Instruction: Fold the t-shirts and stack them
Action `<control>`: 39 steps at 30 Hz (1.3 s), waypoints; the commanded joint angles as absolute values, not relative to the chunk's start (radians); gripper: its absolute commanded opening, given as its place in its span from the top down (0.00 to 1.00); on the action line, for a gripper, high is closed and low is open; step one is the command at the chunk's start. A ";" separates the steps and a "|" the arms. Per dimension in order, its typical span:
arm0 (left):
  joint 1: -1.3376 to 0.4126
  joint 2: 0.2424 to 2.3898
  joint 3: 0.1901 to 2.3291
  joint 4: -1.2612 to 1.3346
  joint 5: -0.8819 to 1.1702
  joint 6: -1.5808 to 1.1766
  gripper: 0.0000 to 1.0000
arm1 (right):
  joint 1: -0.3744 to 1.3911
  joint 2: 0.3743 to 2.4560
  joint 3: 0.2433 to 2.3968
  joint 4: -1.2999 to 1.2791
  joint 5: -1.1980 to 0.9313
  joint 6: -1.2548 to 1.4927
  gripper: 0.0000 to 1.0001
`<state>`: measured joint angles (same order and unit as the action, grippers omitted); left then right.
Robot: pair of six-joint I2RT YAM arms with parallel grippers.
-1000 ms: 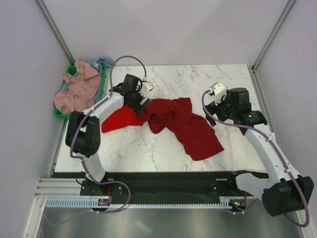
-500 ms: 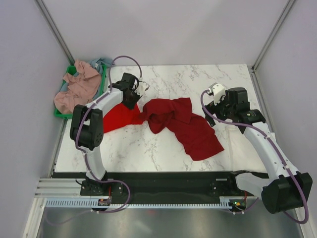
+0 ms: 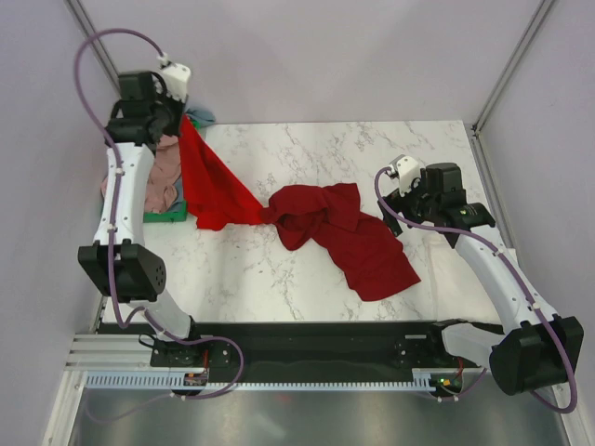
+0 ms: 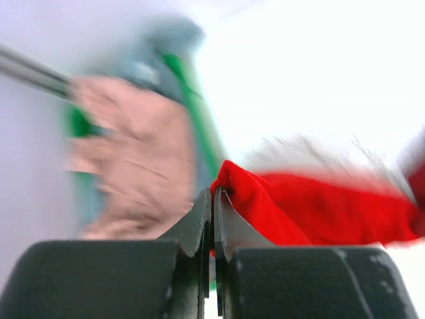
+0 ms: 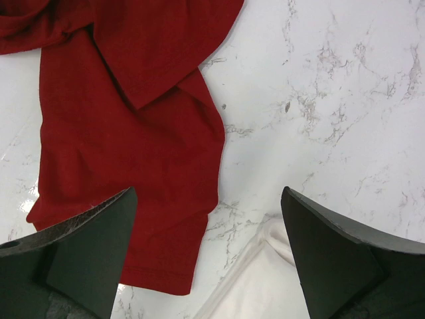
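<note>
While the green crate (image 3: pixel 173 216) at far left holds a pink shirt (image 3: pixel 165 172) and a blue shirt (image 3: pixel 200 117), your left tool (image 4: pixel 212 196) clamps the bright red shirt (image 3: pixel 209 186), taut down to the tabletop (image 3: pixel 372 149); the crimson shirt (image 3: pixel 358 242) lies crumpled below your wide-open, empty right tool (image 5: pixel 207 194).

Tabletop (image 3: pixel 372 149): far half is bare marble, open from the back wall to the dark crimson shirt (image 3: pixel 363 242). The near-left strip in front of the shirts is also bare. The crimson shirt sprawls across the centre, touching the bright red shirt (image 3: pixel 209 186). That one slants up as a sheet to the left gripper (image 4: pixel 213 194), fingers pinched on it, and screens the far-left corner. Behind the sheet, the green crate (image 3: pixel 167 216) with the pink shirt (image 3: pixel 165 172) blocks the left edge. Right gripper (image 5: pixel 208 193): fingers apart over marble at the crimson hem, cream-white cloth (image 5: pixel 246 279) below.
</note>
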<state>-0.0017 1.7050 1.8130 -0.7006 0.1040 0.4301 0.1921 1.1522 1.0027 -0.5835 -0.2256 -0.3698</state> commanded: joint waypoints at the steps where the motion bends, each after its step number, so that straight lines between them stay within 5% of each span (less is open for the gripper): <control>1: 0.081 1.661 2.017 -0.669 0.124 0.401 0.98 | 0.187 1.167 1.035 -0.534 -0.261 -0.354 0.02; 12: 0.236 1.759 2.471 -0.646 0.111 0.359 0.98 | 0.189 1.152 1.040 -0.540 -0.259 -0.342 0.02; 21: 0.261 1.726 2.307 -0.597 0.072 0.431 0.98 | 0.186 1.129 1.017 -0.538 -0.262 -0.336 0.02; 24: 0.261 1.701 2.165 -0.597 0.089 0.434 0.79 | 0.186 1.124 1.012 -0.538 -0.267 -0.336 0.02; 25: 0.261 1.694 2.133 -0.597 0.084 0.427 0.53 | 0.184 1.126 1.014 -0.543 -0.268 -0.336 0.02; 28: 0.261 1.664 2.059 -0.597 0.069 0.388 0.36 | 0.187 1.146 1.048 -0.589 -0.291 -0.386 0.02; 33: 0.259 1.579 2.019 -0.594 0.202 0.318 0.33 | 0.317 1.256 1.139 -0.641 -0.256 -0.572 0.07; 39: 0.258 1.344 1.682 -0.595 0.363 0.311 0.46 | 0.526 1.449 1.267 -0.557 -0.144 -0.704 0.26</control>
